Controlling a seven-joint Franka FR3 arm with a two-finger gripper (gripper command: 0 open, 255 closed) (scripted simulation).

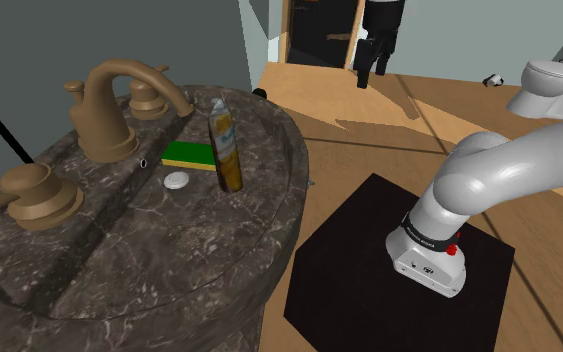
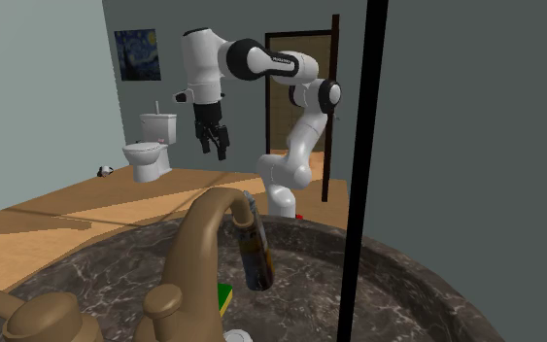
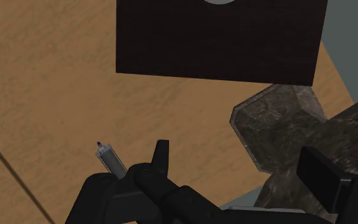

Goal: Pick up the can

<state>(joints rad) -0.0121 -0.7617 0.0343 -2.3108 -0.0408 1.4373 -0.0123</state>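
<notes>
- The can (image 1: 226,146) is seen standing tall on the dark stone tabletop (image 1: 119,270), just beside a green sponge (image 1: 189,154) and near the brown tap (image 1: 129,90)
- The gripper (image 2: 215,144) is held high in the air, well apart from the can, with its fingers (image 3: 320,175) apart and nothing between them
- The wide fingers should be brought round the can's middle and shut gently, so it is not knocked over

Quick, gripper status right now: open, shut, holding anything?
Gripper: open, holding nothing, raised above the floor. The can stands apart from it on the dark sink top.
</notes>
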